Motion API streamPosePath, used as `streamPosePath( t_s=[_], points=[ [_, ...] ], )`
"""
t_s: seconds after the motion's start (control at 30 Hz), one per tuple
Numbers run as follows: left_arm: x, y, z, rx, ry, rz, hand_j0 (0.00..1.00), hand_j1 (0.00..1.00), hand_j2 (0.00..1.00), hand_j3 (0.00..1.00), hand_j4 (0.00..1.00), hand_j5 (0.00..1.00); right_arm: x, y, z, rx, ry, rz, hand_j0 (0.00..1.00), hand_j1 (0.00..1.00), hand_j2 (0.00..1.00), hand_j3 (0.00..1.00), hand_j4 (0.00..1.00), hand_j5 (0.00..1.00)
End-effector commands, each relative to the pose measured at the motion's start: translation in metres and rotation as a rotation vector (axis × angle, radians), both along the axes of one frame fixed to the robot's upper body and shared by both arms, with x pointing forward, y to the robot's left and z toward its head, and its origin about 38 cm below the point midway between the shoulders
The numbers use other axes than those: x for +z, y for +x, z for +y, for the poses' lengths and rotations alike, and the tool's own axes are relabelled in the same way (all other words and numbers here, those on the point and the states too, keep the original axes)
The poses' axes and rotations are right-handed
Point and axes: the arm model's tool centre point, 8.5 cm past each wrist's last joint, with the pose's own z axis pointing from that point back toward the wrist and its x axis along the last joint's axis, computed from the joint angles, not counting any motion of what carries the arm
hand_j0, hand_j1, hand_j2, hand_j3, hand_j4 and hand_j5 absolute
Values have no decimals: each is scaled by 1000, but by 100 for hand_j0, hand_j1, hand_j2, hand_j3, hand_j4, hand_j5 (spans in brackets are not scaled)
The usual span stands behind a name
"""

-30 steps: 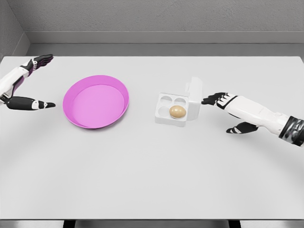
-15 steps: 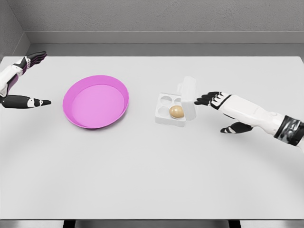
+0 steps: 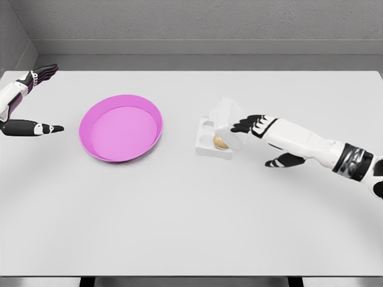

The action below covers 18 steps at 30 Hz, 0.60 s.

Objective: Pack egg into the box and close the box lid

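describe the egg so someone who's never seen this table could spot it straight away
Start at the big pink bowl on the left half of the white table, then look right to the small white egg box, whose lid leans half shut by the right hand. The egg sits in the box's front right cup, partly under the lid. It is the only tan, rounded thing there.

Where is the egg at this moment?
In the head view the egg sits in the box, right of the pink plate, partly under the half-closed lid.
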Motion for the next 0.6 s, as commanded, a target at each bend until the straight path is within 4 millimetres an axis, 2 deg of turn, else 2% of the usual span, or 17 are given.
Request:
streamPosePath(
  t_s=[0.0, 0.13, 0.23, 0.33, 0.4, 0.5, 0.57],
  points=[
    [1, 0, 0, 0, -6, 0, 100, 100, 100, 100, 100, 100, -3, -1, 4, 9, 9, 11, 100, 100, 100, 100, 100, 100],
    [1, 0, 1, 1, -6, -1, 100, 100, 100, 100, 100, 100, 2, -3, 10, 25, 15, -3, 100, 100, 100, 100, 100, 100],
    [1, 0, 1, 1, -5, -1, 100, 100, 100, 100, 100, 100, 11, 1, 2, 9, 10, -27, 100, 100, 100, 100, 100, 100],
    [0, 0, 2, 4, -5, 2, 100, 100, 100, 100, 100, 100, 29, 4, -29, -59, -12, -69, 100, 100, 100, 100, 100, 100],
    [0, 0, 3, 7, -6, 1, 100, 100, 100, 100, 100, 100, 30, 1, -44, -94, -22, -69, 100, 100, 100, 100, 100, 100],
    [1, 0, 7, 18, -8, 0, 100, 100, 100, 100, 100, 100, 29, -12, -78, -184, -25, -63, 100, 100, 100, 100, 100, 100],
    [1, 0, 7, 18, -8, 0, 100, 100, 100, 100, 100, 100, 26, -17, -90, -214, -31, -54, 100, 100, 100, 100, 100, 100]
  ],
)
